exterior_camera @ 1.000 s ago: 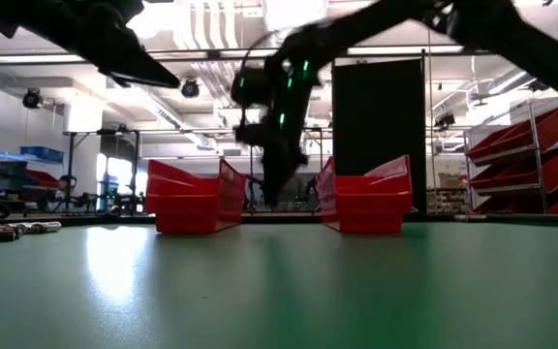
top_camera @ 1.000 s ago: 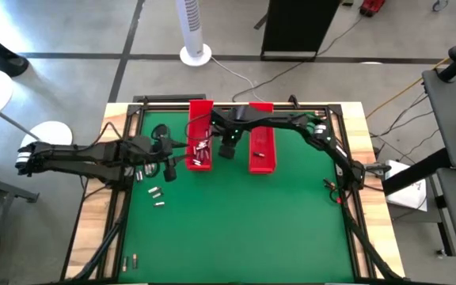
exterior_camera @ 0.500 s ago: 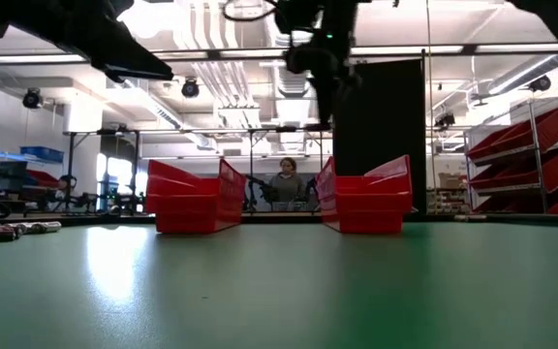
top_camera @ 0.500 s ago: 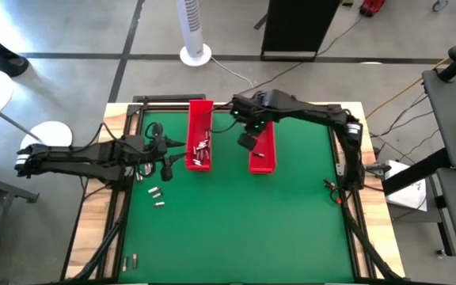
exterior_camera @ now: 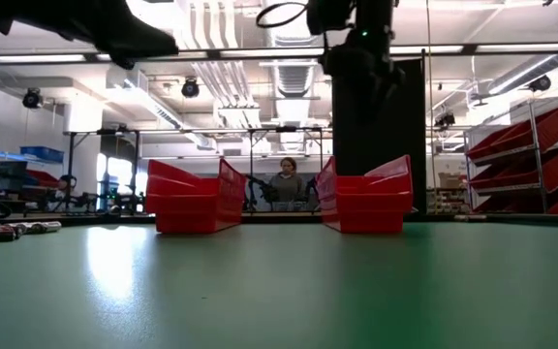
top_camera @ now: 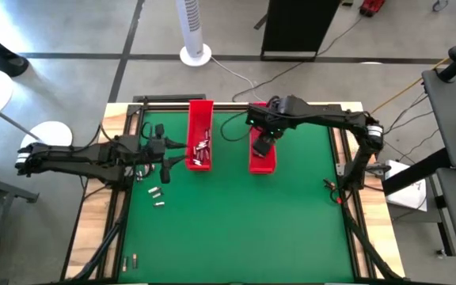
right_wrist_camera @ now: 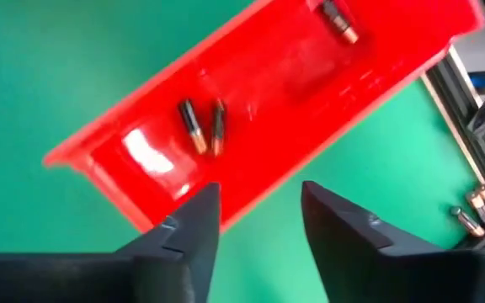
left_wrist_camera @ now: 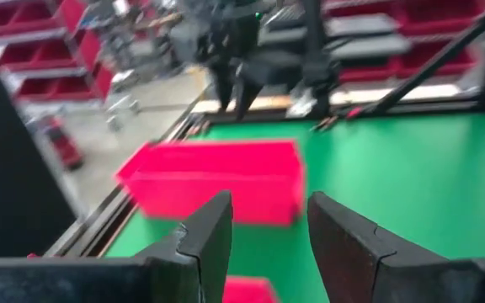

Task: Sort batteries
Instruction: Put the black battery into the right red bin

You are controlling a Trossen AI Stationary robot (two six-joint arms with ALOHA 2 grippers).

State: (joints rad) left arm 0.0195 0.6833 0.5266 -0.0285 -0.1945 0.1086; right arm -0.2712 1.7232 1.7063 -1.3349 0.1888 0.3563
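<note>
The right gripper (top_camera: 263,145) hangs over the right tray (top_camera: 261,161) just above centre of the high view, its fingers apart with nothing between them; its wrist view looks down into that tray (right_wrist_camera: 293,118), where three batteries (right_wrist_camera: 202,126) lie on the floor, two side by side and one (right_wrist_camera: 337,20) further along. The left gripper (top_camera: 167,157) sits at left of centre, just beside the left tray (top_camera: 200,119), fingers likewise apart and empty in its wrist view. The left tray holds a small heap of batteries (top_camera: 200,152) at its lower end. More lie loose on the green mat (top_camera: 244,229): a few (top_camera: 156,195) below the left gripper and a pair (top_camera: 130,260) near the lower left edge; the low view shows others (exterior_camera: 8,231) at its far left. Judging by their look, the batteries are small, stiff metal cylinders, light, smooth and apt to roll, so a pinch across the middle of the barrel, jaws square to the long axis, seems the safest hold; a grip near an end might squirt one out. Those lying touching would likely need separating, or a narrow approach, to lift one alone. They are not fragile. No brand, label or writing can be read on batteries, trays or arms; dark and coppery bands show on some, nothing more.
</note>
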